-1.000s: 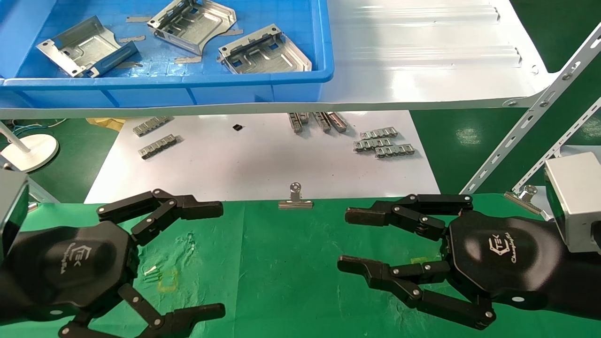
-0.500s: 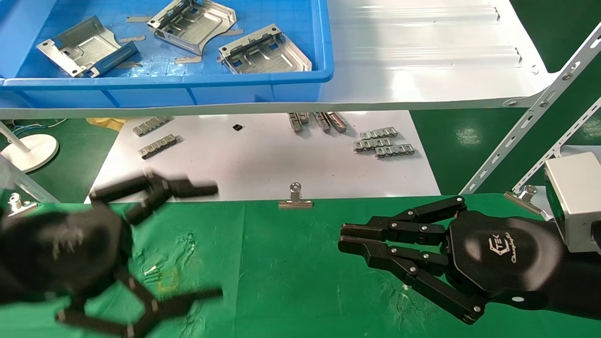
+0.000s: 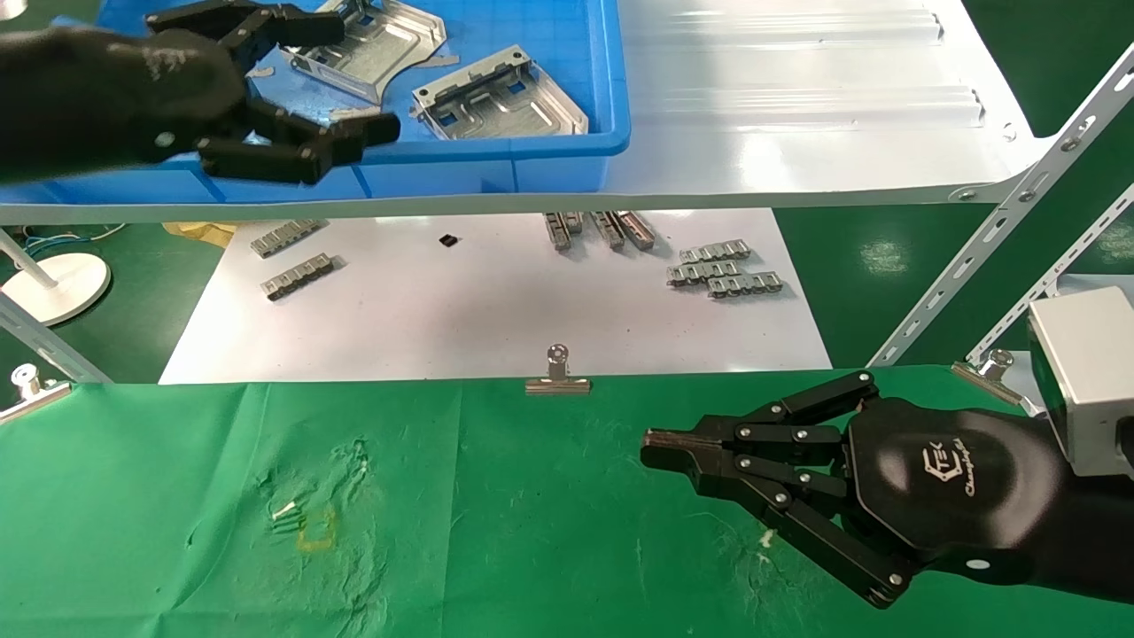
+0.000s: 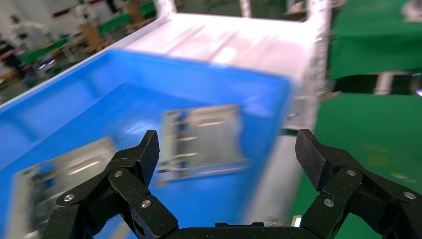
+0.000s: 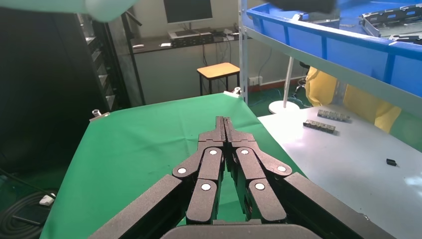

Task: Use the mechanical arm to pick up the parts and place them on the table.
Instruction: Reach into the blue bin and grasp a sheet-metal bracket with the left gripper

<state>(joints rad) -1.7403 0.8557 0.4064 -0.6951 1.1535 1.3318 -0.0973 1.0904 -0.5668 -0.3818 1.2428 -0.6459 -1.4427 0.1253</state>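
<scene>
The left gripper (image 3: 341,84) is held over the blue bin (image 3: 496,159) on the white shelf (image 3: 797,115), fingers spread apart, above the parts (image 3: 500,97) (three plates lie inside). The right gripper (image 3: 660,447) is parked over the table (image 3: 532,532), fingers pressed together.

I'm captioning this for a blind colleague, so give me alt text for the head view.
The left gripper, open, reaches over the blue bin on the white shelf, where silver parts lie. The right gripper, shut, hovers over the green table, which holds no parts yet.
</scene>
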